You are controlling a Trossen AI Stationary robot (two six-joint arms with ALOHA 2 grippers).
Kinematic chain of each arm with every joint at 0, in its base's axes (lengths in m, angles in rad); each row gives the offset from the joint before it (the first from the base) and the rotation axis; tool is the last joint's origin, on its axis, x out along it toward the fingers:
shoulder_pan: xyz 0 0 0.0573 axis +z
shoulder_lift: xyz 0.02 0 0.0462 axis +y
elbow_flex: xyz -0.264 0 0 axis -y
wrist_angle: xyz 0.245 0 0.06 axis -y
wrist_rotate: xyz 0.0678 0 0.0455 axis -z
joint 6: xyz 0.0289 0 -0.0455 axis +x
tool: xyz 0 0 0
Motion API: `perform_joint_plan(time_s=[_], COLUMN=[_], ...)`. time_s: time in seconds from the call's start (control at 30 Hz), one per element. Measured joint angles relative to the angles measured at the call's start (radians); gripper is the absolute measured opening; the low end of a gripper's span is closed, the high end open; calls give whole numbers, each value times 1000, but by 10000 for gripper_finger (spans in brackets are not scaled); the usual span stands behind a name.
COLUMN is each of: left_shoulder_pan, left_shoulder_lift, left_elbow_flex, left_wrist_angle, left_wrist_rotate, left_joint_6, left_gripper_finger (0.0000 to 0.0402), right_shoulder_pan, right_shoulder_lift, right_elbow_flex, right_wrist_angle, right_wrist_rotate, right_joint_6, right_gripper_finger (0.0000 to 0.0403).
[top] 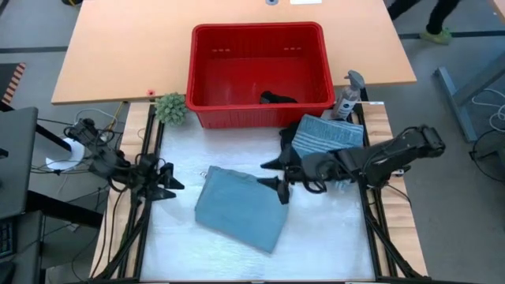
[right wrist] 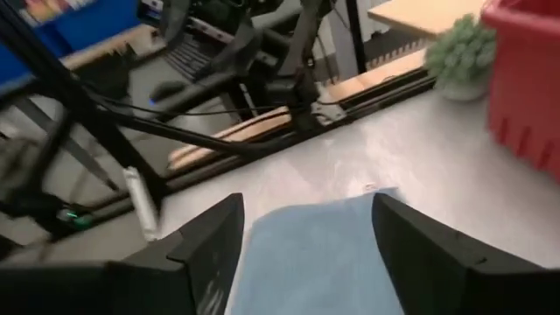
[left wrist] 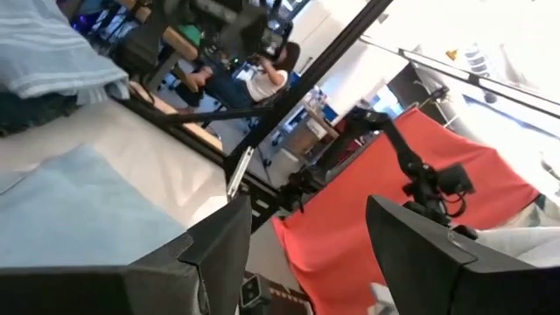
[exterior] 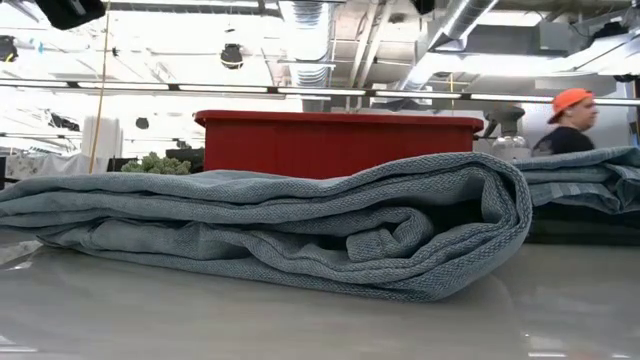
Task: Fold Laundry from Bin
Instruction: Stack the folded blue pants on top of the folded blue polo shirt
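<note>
1. Two arms flank the folded grey-blue towel (top: 239,211) on the white table (top: 331,244); entries run left to right in the high view.
2. Left gripper (top: 172,186): at the table's left edge, just off the towel's left side, fingers spread wide and holding nothing.
3. Small green plant (top: 170,108): beside the near left corner of the bin.
4. Folded grey-blue towel: flat on the table between the two grippers; the low view shows its stacked layers with a rounded fold at one end (exterior: 470,225).
5. Red bin (top: 259,72): behind the towel at the table's far edge, with one dark garment (top: 278,99) on its floor.
6. Right gripper (top: 274,175): at the towel's upper right corner, fingers wide apart and empty.
7. Blue-grey striped cloth (top: 323,136): folded, lying under the right arm, on top of a darker piece.
8. Spray bottle (top: 348,96): upright beside the bin's near right corner.
</note>
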Motion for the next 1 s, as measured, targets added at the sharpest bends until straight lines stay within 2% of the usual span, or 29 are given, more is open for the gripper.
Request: perform_joint_plan(time_s=[0.2, 0.33, 0.43, 0.6, 0.73, 0.87, 1.0], left_shoulder_pan=[0, 0, 0, 0, 0, 0, 24], left_shoulder_lift=[22, 28, 32, 34, 34, 46, 85], left_elbow_flex=[0, 0, 0, 0, 0, 1, 1], left_wrist_angle=[-23, -80, -105, -143, -160, -171, -319], left_wrist_rotate=[-6, -6, -10, -60, -162, -317, -440], left_joint_6=[15, 12, 12, -17, -44, -108, -344], left_gripper_finger=[216, 216, 216, 216, 216, 216, 216], right_shoulder_pan=[-147, -205, -246, -285, -287, -290, -281], right_shoulder_lift=[100, 239, 352, 528, 640, 684, 633], right_elbow_flex=[116, 242, 348, 488, 565, 579, 579], right_wrist_angle=[-132, -306, -434, -555, -735, -870, -945], right_wrist_rotate=[-205, -342, -488, -694, -708, -770, -790], right_joint_6=[-58, -129, -161, -302, -474, -511, -466], right_gripper_finger=[286, 286, 286, 286, 286, 286, 286])
